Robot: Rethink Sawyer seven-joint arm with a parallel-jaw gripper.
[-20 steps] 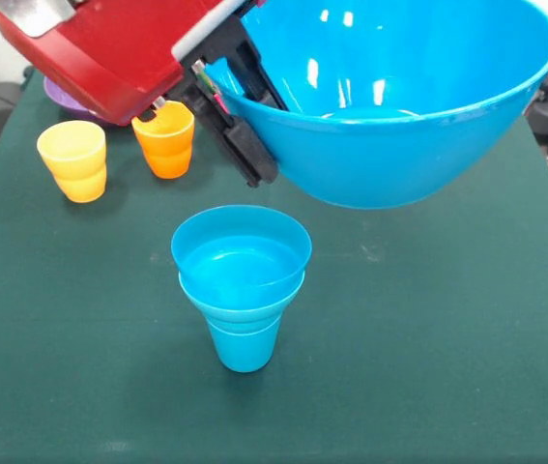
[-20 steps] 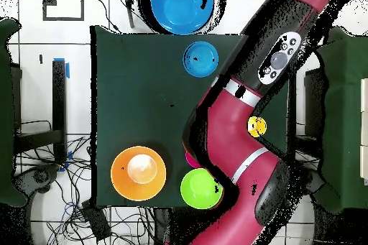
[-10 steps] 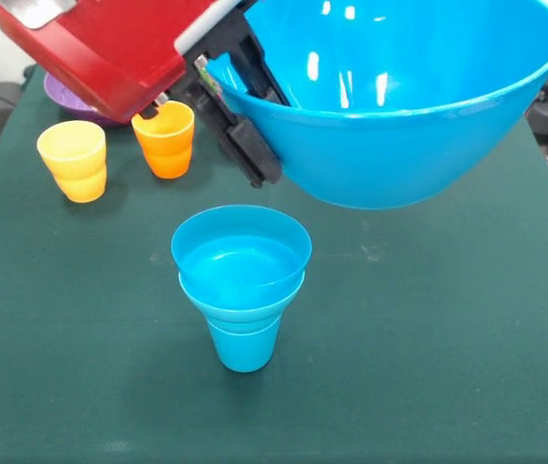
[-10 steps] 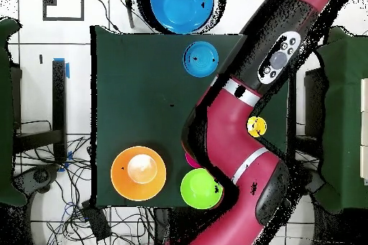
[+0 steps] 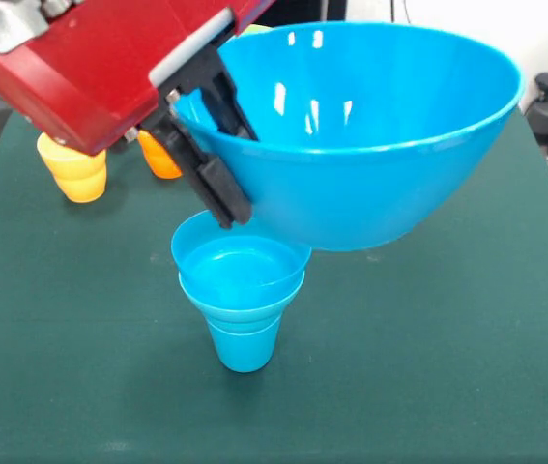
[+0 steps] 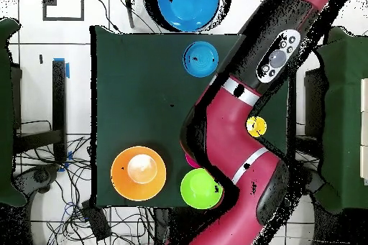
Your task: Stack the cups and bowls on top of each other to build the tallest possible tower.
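Carrying large blue bowl (image 5: 351, 145) | gripper (image 5: 206, 145) clamped on its rim, one finger inside | glossy, light, stiff plastic; likely slippery | small blue bowl (image 5: 242, 256) on blue cup (image 5: 243, 343) just below gripper

The gripper (image 5: 211, 145) is clamped on the rim of a big blue bowl (image 5: 370, 155), which hangs tilted in the air. Just below the gripper stands the tower (image 5: 242, 290): a small blue bowl sitting in a blue cup. A yellow cup (image 5: 75, 169) and an orange cup (image 5: 158, 157) stand behind the gripper
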